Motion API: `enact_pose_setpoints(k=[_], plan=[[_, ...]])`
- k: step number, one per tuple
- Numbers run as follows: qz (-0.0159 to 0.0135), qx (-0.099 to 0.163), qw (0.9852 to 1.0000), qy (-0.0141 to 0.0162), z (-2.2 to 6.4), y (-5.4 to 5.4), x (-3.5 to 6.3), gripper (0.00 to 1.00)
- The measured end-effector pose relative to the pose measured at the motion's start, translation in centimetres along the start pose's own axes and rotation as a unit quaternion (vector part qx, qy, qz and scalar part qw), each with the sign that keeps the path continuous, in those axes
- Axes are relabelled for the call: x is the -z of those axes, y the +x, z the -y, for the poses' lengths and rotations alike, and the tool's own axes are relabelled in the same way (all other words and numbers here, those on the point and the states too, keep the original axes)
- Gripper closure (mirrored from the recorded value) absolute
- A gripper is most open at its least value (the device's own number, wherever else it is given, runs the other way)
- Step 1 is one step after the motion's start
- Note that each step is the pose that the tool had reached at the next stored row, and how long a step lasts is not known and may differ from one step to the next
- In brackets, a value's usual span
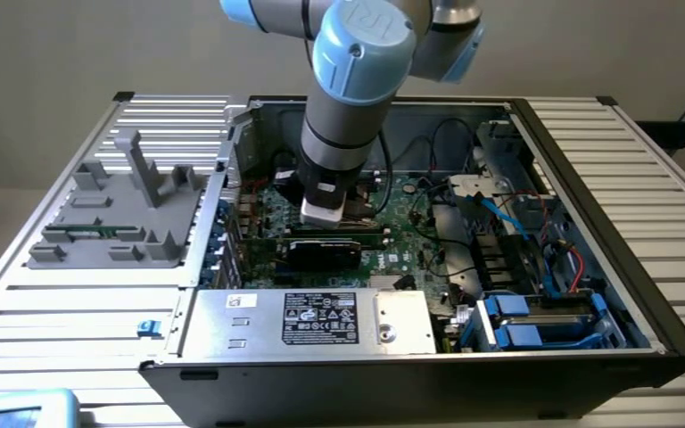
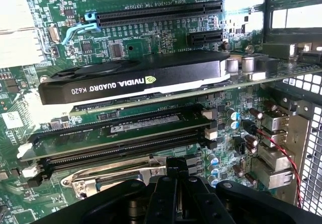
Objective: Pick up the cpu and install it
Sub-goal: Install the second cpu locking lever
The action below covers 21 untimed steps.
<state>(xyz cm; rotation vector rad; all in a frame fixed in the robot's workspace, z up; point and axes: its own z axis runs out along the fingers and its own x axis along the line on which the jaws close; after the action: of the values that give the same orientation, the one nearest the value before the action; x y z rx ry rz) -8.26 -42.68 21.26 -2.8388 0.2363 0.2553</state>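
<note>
Cpu seating looks like our step, though we cannot tell whether the chip is pinched in the clenched gripper (image 2: 178, 183), poised beside the metal socket frame (image 2: 115, 176). We judge it needs a square, gentle approach, clear of the memory stick (image 2: 126, 128) and Nvidia graphics card (image 2: 136, 80). The motherboard (image 2: 166, 38) lies in an open computer case (image 1: 581, 178) on a slatted table (image 1: 81, 303).

The arm (image 1: 349, 116) reaches down into the open computer case (image 1: 581, 223), apparently over the motherboard (image 1: 408, 236).
</note>
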Motion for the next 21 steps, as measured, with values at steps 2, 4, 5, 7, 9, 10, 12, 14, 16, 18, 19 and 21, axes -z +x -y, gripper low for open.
enact_pose_setpoints(k=[2,4,5,7,9,10,12,14,16,18,19,21], plan=[[0.0,0.0,1.0,0.0,0.0,0.0,-0.02,0.89],[0.0,0.0,1.0,0.0001,0.0,-0.1,-0.07,0.89],[0.0,0.0,1.0,0.0001,-0.02,-0.1,-0.11,0.89],[0.0,0.0,1.0,0.0,-0.05,-0.1,-0.27,0.89],[0.0,0.0,1.0,0.0,-0.06,-0.1,-0.47,0.89],[0.0,0.0,1.0,0.0,-0.06,-0.1,-0.55,0.89],[0.0,0.0,1.0,0.0,-0.04,-0.1,-0.7,0.89],[0.0,0.0,1.0,-0.0001,0.03,-0.1,-0.83,0.89],[0.0,0.0,1.0,0.0,0.19,-0.1,-0.97,0.89],[0.0,0.0,1.0,0.0,0.3,-0.2,-1.08,0.89],[0.0,0.0,1.0,0.0001,0.32,-0.2,-1.12,0.89],[0.0,0.0,1.0,0.0,0.35,-0.2,-1.19,0.89]])
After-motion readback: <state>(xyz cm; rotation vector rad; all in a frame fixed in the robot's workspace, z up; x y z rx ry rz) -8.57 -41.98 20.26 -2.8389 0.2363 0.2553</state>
